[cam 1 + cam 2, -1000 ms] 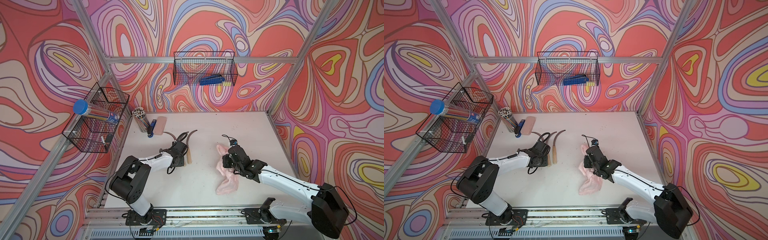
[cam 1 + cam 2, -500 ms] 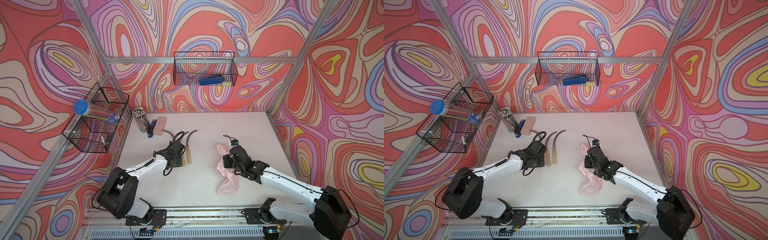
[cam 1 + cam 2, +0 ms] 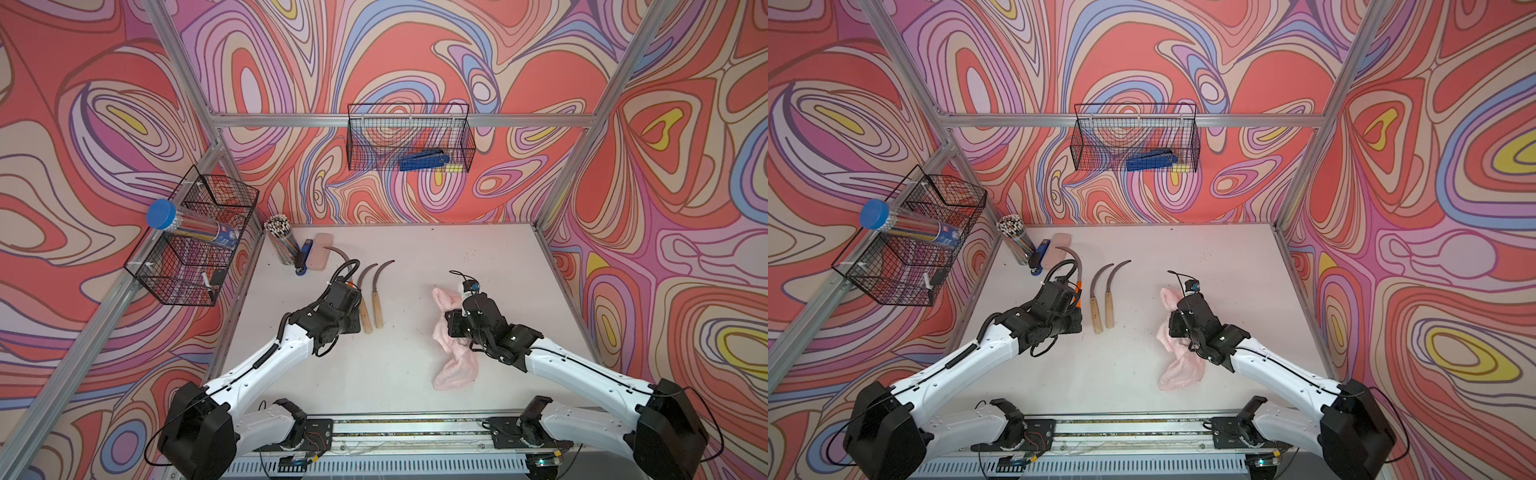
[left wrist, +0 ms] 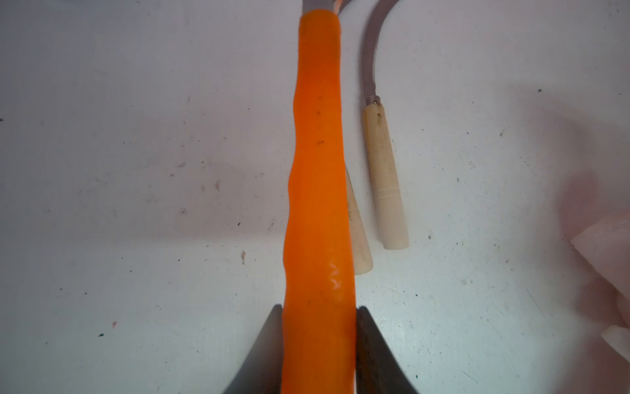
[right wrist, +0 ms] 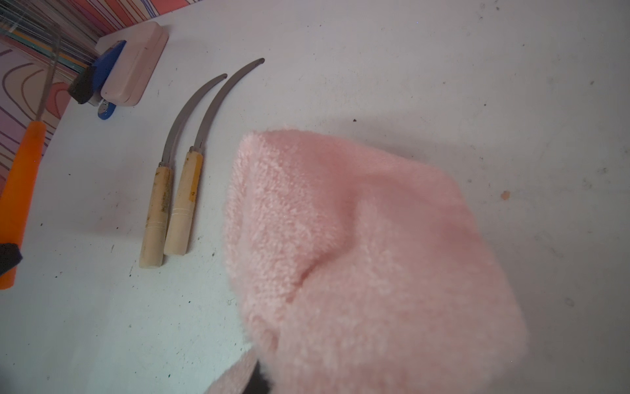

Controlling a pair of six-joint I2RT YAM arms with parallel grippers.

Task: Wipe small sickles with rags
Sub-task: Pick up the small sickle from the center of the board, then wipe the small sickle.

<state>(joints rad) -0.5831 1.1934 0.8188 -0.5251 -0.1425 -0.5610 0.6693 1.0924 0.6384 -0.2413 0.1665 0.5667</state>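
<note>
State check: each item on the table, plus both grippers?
orange-handled sickle: clamped by its handle between the left jaws
left gripper: shut on the orange handle
wooden-handled sickles: lying flat side by side on the table, untouched
rag: bunched in the right jaws, tail trailing on the table
right gripper: shut on the rag
pink case: closed, lying flat

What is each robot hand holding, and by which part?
Left gripper: orange-handled sickle, near the handle's butt end. Right gripper: pink rag, by a bunched fold.

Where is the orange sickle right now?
In the left wrist view the orange sickle is gripped by its handle in the left hand, just left of the two wooden-handled sickles lying on the table.
</note>
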